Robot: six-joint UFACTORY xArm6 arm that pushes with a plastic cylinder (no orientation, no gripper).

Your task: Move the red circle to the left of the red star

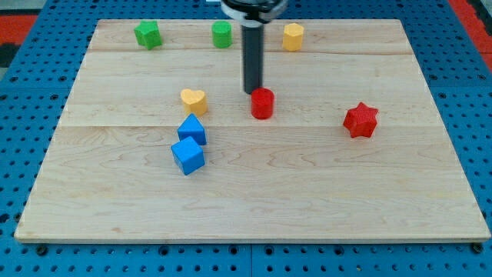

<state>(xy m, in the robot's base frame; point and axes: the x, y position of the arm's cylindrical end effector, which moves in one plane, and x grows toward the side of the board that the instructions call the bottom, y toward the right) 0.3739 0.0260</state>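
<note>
nearest the camera sit two blue blocks, with my tip touching the red circle further up the board.

closest is a blue cube (187, 155), and just above it, touching or nearly so, a second blue block (192, 129) whose shape i cannot make out. beyond those, a yellow heart (194, 101) lies a little toward the view's top. the red star (360, 120) sits well apart at the view's right. the red circle (262, 103) stands near the middle of the wooden board (254, 200), left of the star with a wide gap between them. my tip (254, 91) rests against the circle's upper left edge; the rod has no jaws to open or close. farthest back, a green block (147, 35), a second green block (221, 35) and a yellow block (293, 36) line the top edge.
</note>
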